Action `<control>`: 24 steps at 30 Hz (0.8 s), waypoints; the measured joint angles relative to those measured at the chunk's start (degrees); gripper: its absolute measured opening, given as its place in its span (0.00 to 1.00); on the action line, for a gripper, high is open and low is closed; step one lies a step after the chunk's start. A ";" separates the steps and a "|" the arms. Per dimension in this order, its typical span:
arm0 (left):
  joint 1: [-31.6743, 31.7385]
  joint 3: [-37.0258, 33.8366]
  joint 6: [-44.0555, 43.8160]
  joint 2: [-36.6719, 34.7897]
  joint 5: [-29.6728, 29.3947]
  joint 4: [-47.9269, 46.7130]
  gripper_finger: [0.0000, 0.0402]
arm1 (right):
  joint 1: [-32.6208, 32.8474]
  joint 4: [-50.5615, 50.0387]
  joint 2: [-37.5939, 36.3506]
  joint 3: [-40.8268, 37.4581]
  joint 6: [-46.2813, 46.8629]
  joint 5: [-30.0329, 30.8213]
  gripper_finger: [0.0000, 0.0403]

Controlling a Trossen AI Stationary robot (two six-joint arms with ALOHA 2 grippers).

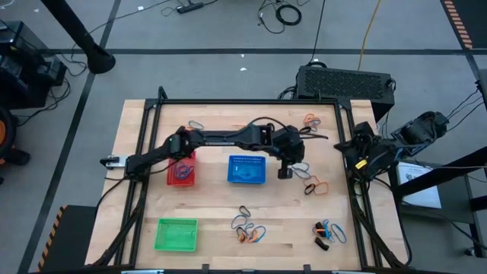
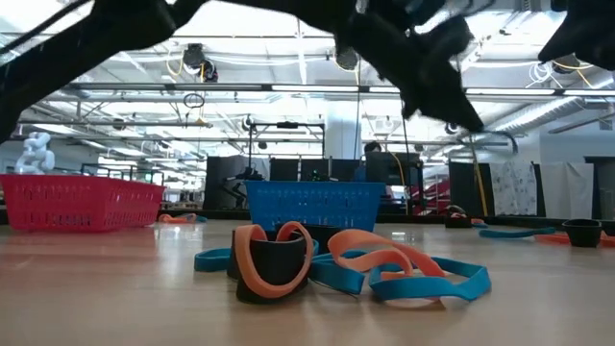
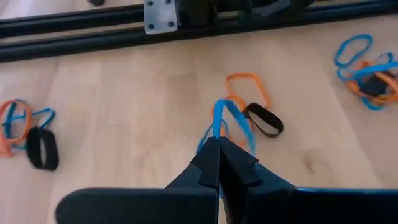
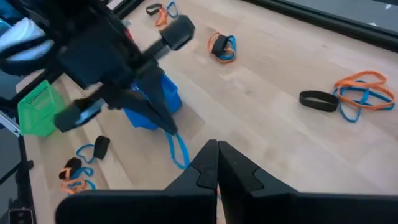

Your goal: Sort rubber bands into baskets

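- The left gripper [image 1: 284,173] stood just to the right of the blue rectangular plastic mesh basket [image 1: 246,170], over the light wooden counter [image 1: 221,205].
- Its jaws were clamped on a thin blue rubber band [image 3: 219,118], which hung from the tips in the right wrist view.
- An orange rubber band [image 3: 247,87] and a black rubber band [image 3: 263,119] lay on the counter just beside it.
- The right gripper [image 4: 217,149] waited at the right edge of the counter, jaws together and holding nothing.
- The red mesh basket [image 1: 181,173] stood left of the blue one, under the left arm.
- The green mesh basket [image 1: 176,234] lay near the front left corner.
- More loose bands [image 1: 249,228] lay in small heaps along the front.
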 joint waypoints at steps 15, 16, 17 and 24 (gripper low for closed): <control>-0.08 -0.07 -1.02 -10.42 -0.27 -6.51 0.00 | -0.07 23.68 1.49 -17.20 -2.85 -1.24 0.00; -0.06 -0.06 -1.01 -11.10 -0.64 -7.74 0.00 | -0.07 25.63 1.49 -18.05 -3.63 -1.61 0.00; 0.00 0.00 -1.01 -11.72 -1.06 -8.46 0.00 | -0.07 27.17 1.56 -18.80 -4.03 -2.14 0.00; 0.26 -0.04 -1.08 -16.78 -2.83 -18.83 0.00 | -0.48 38.07 2.68 -23.46 -4.78 -0.94 0.00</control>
